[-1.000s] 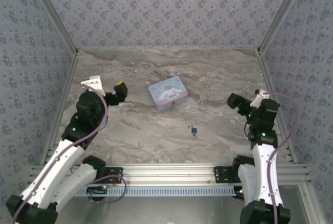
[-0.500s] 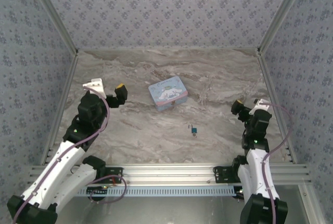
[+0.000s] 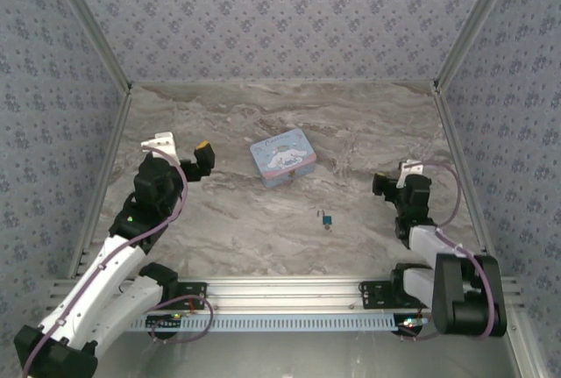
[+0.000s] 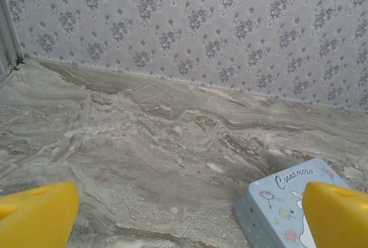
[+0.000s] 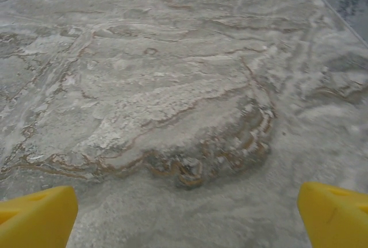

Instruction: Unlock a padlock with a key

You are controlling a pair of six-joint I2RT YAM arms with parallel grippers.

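The teal padlock [image 3: 327,219] and dark key [image 3: 319,214] beside it are seen from above on the marble table [image 3: 263,229], near the cartoon tin [image 3: 283,158] whose corner is caught by the left wrist camera; the right arm has been folded lower than a second ago, and the left gripper [image 3: 202,155] and right gripper [image 3: 382,187] are spread wide, nothing being held.

Wallpapered lab booth [image 3: 280,18], marble table [image 3: 263,220]

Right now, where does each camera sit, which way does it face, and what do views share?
Top external: above, behind the arms, looking down at table, tin, padlock; both arms, left tool, right tool show.
Left wrist: high, facing the back wall; yellow fingertips, tin corner.
Right wrist: tilted down at bare table; yellow fingertips.
Shared: top and left wrist both show the tin.
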